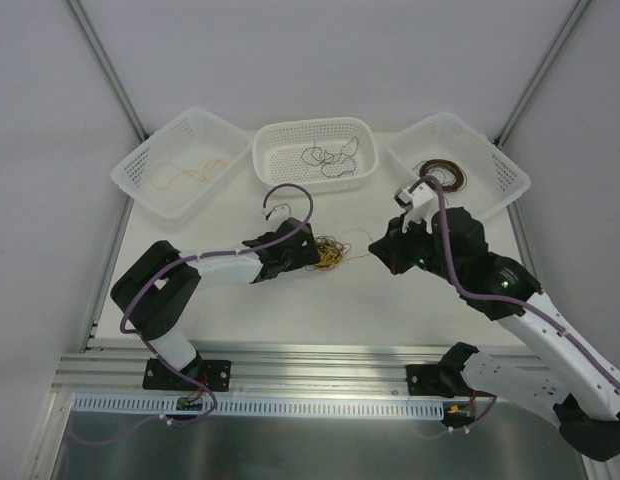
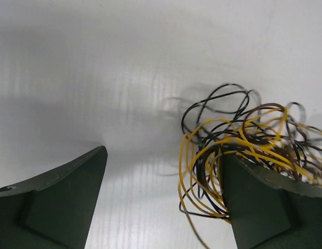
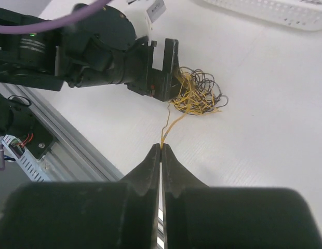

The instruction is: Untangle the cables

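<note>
My right gripper (image 3: 161, 148) is pinched tight on a single thin yellow strand (image 3: 169, 124). The strand runs from my fingertips up to the cables (image 3: 197, 96), a small knotted clump of hair-thin yellow, black and dark brown wires lying on the flat white table (image 3: 265, 119) between my two arms. My left gripper (image 2: 163, 155) stands wide. One finger sits at the edge of the clump with loops curling round it, and the other is over bare table beside it, so nothing pins the clump down.

That is my main worry. If I draw the strand away now, the whole clump probably slides after it instead of giving up one wire. The pull could also cinch the crossing loops into a harder knot. I hold the strand only at the very tips of my fingers, so a sharp tug may slip it free. If my left jaws close carelessly, they may trap this same yellow strand along with the rest, and I would be pulling against myself. Loops hooked round my left finger could also lift with it.
</note>
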You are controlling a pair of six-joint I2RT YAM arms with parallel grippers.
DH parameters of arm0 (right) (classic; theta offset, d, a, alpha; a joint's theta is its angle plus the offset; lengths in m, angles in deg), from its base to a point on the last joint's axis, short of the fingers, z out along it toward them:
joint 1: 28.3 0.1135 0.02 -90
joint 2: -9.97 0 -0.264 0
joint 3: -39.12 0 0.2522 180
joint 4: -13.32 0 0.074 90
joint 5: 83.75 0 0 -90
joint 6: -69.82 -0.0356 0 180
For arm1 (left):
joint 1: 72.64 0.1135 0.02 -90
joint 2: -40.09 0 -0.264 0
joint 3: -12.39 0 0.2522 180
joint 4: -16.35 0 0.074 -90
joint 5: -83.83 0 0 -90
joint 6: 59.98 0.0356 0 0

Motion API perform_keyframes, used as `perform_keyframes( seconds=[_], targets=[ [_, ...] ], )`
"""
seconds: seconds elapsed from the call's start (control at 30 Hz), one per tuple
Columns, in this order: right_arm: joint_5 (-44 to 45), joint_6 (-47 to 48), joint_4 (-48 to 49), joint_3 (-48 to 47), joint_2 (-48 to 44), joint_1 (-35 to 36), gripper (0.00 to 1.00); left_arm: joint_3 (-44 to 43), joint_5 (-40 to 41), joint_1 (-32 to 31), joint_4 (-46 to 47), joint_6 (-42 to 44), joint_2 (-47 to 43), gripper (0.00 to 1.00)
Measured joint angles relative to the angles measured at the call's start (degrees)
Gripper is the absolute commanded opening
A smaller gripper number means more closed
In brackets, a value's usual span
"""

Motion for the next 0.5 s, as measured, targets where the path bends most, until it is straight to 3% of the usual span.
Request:
perform_keyframes(
  seconds=[0.27, 0.5],
  targets=[
    [2.8, 4.0, -9.9, -11.7, -7.9, 0.0, 0.01, 0.0, 5.9, 2.2, -3.8, -0.6, -0.5, 0.88],
    [6.4, 6.5, -14.2, -17.2, -9.6, 0.0, 0.01, 1.6, 7.6, 8.2, -6.7, -1.0, -2.6, 0.89]
  ],
)
